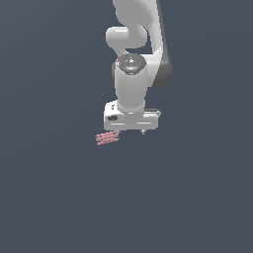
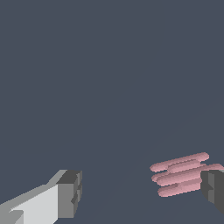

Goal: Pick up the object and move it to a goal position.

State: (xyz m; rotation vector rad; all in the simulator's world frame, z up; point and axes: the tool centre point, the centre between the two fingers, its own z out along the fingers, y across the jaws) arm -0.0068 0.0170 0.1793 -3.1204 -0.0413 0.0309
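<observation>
Nothing here carries a brand, a label or any writing that I can read; the white arm is plain and the surface under it is a flat, dark blue-grey with no markings. The object is a small pink piece made of a few parallel ridged bars lying flat on that surface, just below the white gripper and a little toward the exterior view's left of it. In the exterior view its bars run nearly level across the picture, with the end toward the exterior view's right tipped slightly up, so its long axis lies roughly crosswise to the arm hanging above. The wrist view shows the object more clearly: the bars are stacked side by side, staggered a little at their ends, and all point the same way. There the gripper has its jaws spread wide apart, with one dark fingertip well away from the pink piece and the other fingertip right at the end of the bars, overlapping them in the picture; I cannot tell whether it touches them. Nothing is held between the fingers. In the exterior view the gripper body sits low, close over the surface, and the pink bars stick out from under its edge.
</observation>
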